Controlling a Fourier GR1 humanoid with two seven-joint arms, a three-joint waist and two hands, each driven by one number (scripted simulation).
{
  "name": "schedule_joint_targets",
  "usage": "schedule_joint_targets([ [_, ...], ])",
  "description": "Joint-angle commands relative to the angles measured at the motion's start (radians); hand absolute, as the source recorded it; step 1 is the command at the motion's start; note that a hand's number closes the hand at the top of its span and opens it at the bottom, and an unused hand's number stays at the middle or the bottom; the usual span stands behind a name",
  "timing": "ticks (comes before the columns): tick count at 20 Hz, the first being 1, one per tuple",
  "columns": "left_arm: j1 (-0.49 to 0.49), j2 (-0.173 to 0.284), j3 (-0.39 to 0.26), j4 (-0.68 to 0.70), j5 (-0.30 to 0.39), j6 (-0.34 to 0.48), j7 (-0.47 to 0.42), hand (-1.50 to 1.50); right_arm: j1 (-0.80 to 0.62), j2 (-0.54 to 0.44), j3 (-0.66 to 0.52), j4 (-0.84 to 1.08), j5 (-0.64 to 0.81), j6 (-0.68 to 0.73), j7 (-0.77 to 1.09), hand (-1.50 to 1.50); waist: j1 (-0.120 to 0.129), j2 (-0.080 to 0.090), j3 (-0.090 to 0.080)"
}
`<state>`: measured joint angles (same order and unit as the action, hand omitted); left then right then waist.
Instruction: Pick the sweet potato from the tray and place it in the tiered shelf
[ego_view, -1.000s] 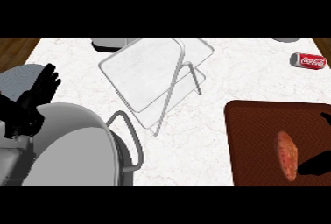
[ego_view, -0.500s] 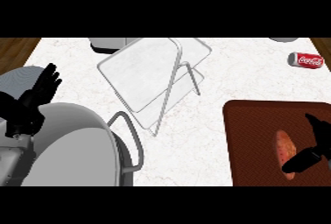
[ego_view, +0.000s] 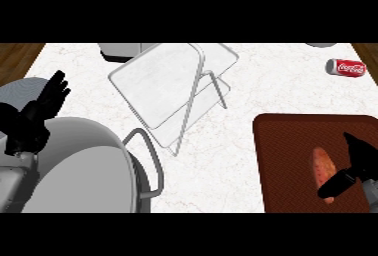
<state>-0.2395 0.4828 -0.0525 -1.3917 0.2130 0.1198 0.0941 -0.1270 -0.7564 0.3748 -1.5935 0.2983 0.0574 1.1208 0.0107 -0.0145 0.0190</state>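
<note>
Sweet potato (ego_view: 322, 167) on brown tray (ego_view: 288, 150) looks stiff, tapered, likely rollable, best grasped mid-body; right hand (ego_view: 356, 167) spread beside it holds nothing, left hand (ego_view: 37, 117) rests open.

One head view looks steeply down at the counter (ego_view: 244, 100).
</note>
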Motion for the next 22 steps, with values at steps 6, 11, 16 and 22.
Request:
schedule_joint_targets([
  [6, 0.138, -0.102, -0.154, 0.034, -0.039, -0.073, -0.018, 0.00, -0.017, 0.049, 0.031, 0.070, 0.044, 0.014, 0.108, -1.50, 0.004, 0.021, -0.021],
  [11, 0.099, -0.125, -0.151, 0.065, -0.051, -0.057, -0.009, 0.00, -0.027, 0.044, 0.015, 0.098, 0.032, 0.047, 0.075, -1.50, -0.013, 0.025, -0.022],
  [16, 0.114, -0.110, -0.143, 0.029, -0.052, -0.073, -0.008, 0.00, -0.013, 0.088, 0.039, 0.161, 0.073, 0.020, 0.044, -1.50, 0.002, 0.020, -0.020],
  [22, 0.135, -0.103, -0.139, 0.037, -0.038, -0.099, -0.020, 0.00, -0.029, 0.118, 0.062, 0.181, 0.104, 0.014, -0.037, 1.50, 0.012, 0.022, -0.020],
])
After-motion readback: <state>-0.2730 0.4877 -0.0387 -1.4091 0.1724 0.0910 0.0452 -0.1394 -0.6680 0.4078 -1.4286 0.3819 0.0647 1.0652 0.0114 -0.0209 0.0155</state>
